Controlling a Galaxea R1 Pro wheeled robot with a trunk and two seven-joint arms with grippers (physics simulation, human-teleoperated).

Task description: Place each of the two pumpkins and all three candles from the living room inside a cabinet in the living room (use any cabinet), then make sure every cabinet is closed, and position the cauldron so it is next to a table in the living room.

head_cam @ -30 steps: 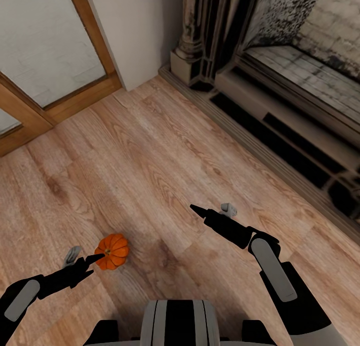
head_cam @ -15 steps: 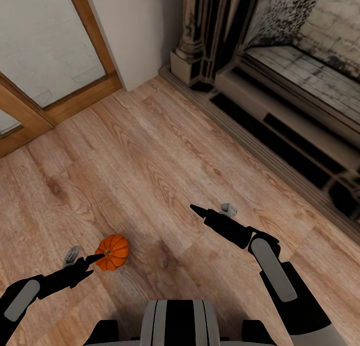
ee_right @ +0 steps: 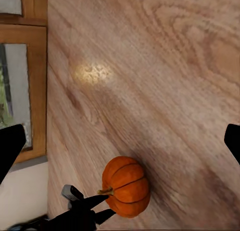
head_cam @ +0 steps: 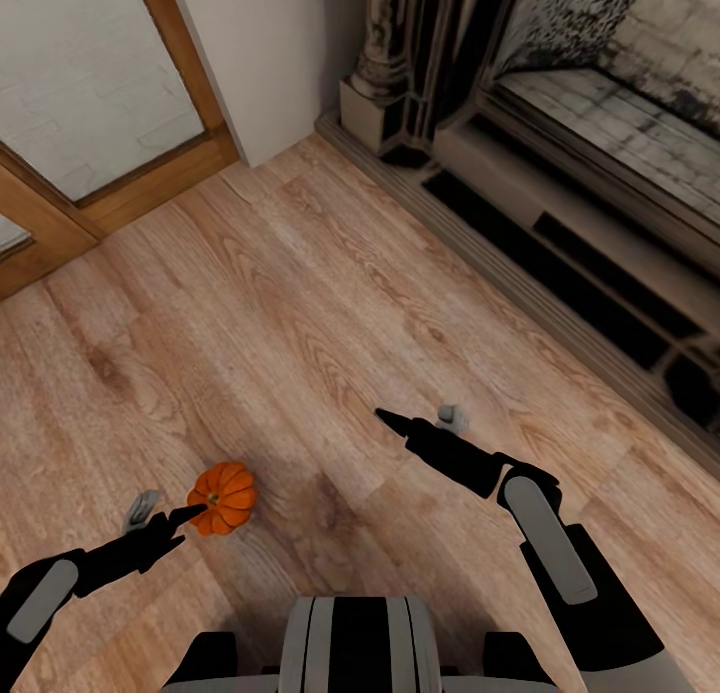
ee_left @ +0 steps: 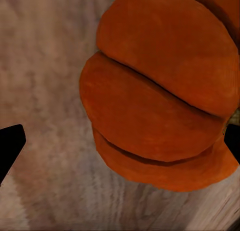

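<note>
A: Where is the pumpkin [head_cam: 223,498] from the head camera?

B: On the wood floor [head_cam: 300,313], at about 8 o'clock in that view; it lies bare on the planks, in no container. Bright orange, ribbed, its stem turned toward the left gripper [head_cam: 180,526].

A: And that gripper, how does it stand?

B: Its dark fingertips sit right at the pumpkin's near side; one tip seems to touch the rind, though I cannot be certain. In the left wrist view the pumpkin [ee_left: 160,91] looms large between two black fingertips set wide at the picture's edges; the jaws are spread and clamp nothing.

A: The right gripper [head_cam: 392,422]?

B: It hangs over bare floor near the view's centre, well apart from the pumpkin, pointing toward 10 o'clock; in its own wrist view the two fingertips sit at opposite edges, so those jaws gape too and hold nothing. That camera also catches the pumpkin [ee_right: 126,187] with the left gripper [ee_right: 102,207] against it.

A: What else is around?

B: A wood-framed glass door [head_cam: 100,123] at 11 o'clock; a dark stone fireplace surround [head_cam: 560,173] from 1 to 3 o'clock, its hearth edge running along the floor.
</note>
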